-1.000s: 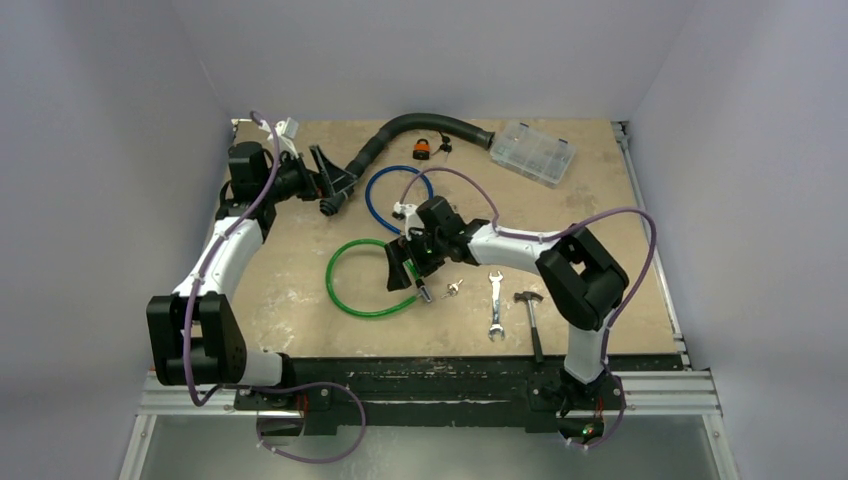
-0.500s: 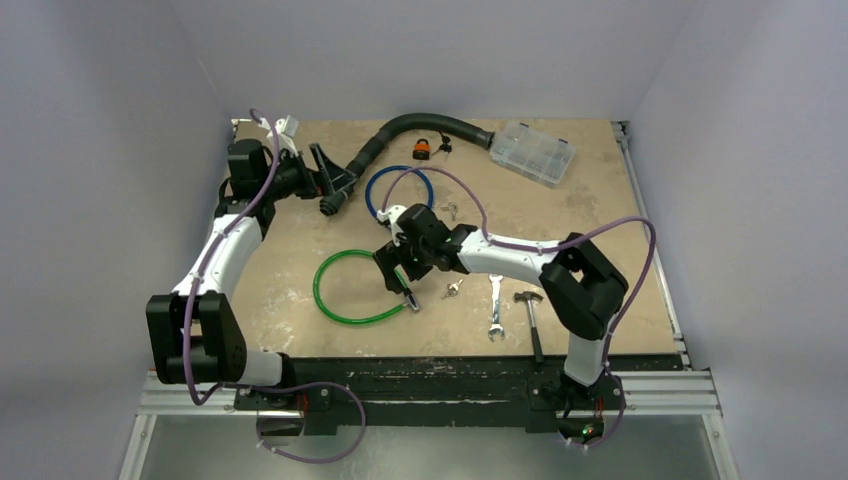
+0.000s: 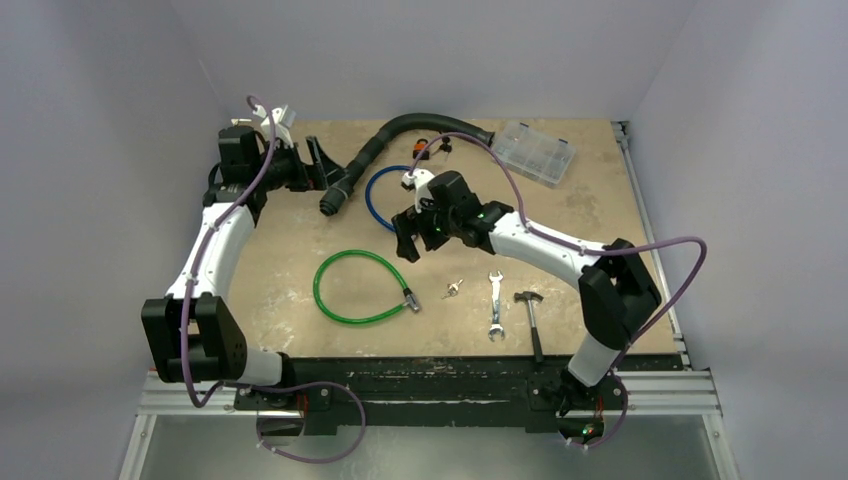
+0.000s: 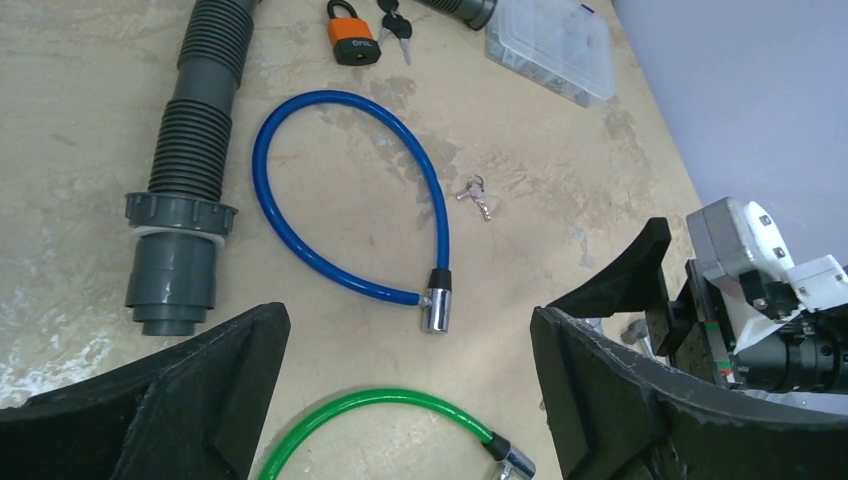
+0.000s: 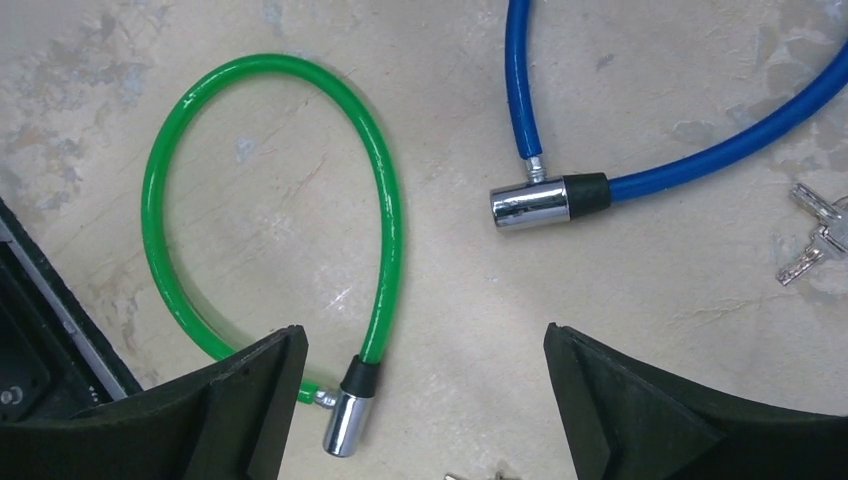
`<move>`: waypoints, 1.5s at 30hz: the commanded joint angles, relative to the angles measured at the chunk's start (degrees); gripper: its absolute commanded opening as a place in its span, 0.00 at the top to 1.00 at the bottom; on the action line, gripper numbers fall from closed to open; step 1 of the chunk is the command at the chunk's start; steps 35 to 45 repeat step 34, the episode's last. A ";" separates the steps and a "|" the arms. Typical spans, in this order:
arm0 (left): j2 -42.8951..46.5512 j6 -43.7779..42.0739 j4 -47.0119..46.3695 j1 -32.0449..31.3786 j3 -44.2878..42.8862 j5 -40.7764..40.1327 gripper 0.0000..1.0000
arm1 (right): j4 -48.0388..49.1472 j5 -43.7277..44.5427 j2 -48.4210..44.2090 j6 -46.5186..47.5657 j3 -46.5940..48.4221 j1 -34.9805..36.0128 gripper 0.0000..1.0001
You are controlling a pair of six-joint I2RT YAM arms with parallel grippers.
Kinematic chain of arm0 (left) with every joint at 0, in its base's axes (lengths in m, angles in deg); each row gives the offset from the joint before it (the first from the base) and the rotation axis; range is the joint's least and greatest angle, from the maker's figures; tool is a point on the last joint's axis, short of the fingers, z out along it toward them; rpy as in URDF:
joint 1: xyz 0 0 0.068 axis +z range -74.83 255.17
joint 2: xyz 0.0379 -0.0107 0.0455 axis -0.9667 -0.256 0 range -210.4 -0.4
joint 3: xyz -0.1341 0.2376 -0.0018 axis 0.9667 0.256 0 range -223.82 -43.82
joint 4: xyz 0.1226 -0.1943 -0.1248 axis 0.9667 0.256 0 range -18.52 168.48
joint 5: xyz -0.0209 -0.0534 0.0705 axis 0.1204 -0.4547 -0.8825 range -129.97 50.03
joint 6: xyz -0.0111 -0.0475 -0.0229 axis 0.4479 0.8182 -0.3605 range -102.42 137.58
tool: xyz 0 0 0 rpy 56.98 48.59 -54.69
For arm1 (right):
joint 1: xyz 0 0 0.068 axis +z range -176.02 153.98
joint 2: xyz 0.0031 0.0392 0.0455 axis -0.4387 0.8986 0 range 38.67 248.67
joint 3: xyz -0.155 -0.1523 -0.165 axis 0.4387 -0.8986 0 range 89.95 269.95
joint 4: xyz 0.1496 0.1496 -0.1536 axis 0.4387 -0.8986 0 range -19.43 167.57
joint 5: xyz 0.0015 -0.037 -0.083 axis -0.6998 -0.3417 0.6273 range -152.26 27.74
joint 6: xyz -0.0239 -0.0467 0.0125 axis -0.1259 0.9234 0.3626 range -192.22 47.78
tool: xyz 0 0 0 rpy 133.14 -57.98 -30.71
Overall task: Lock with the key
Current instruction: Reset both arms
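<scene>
On my left, the left claw (image 4: 405, 318) hangs spread wide, pinching nothing, over the far left part of the desk (image 3: 290, 300), beside the grey corrugated hose (image 4: 195, 150). The green cable lock (image 5: 385, 230) lies looped near the middle, with the blue cable lock (image 4: 300, 200) behind it. The right claw (image 5: 422, 338) hovers over the gap between them, also spread and empty. The keys (image 3: 455, 288) lie on the desk just right of the green loop, apart from both claws. Further right are a wrench (image 3: 495, 305) and a hammer (image 3: 532, 315).
</scene>
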 commanded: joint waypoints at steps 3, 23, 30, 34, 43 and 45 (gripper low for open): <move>-2.63 -7.29 11.66 1.50 -8.39 -3.97 0.00 | -0.30 -9.26 -4.18 0.66 2.91 -7.08 0.01; -2.61 -23.64 21.97 8.37 -5.03 -19.29 0.00 | -2.44 -27.28 -19.54 12.04 -8.05 -49.18 0.01; -1.33 -23.63 21.68 8.40 -2.15 -22.50 0.00 | -1.03 -30.43 -21.22 12.92 -10.28 -53.41 0.01; -0.64 -23.13 21.29 8.35 -2.18 -22.36 0.00 | 0.51 -31.02 -21.94 11.90 -10.92 -53.49 0.01; -0.64 -23.13 21.29 8.35 -2.18 -22.36 0.00 | 0.51 -31.02 -21.94 11.90 -10.92 -53.49 0.01; -0.64 -23.13 21.29 8.35 -2.18 -22.36 0.00 | 0.51 -31.02 -21.94 11.90 -10.92 -53.49 0.01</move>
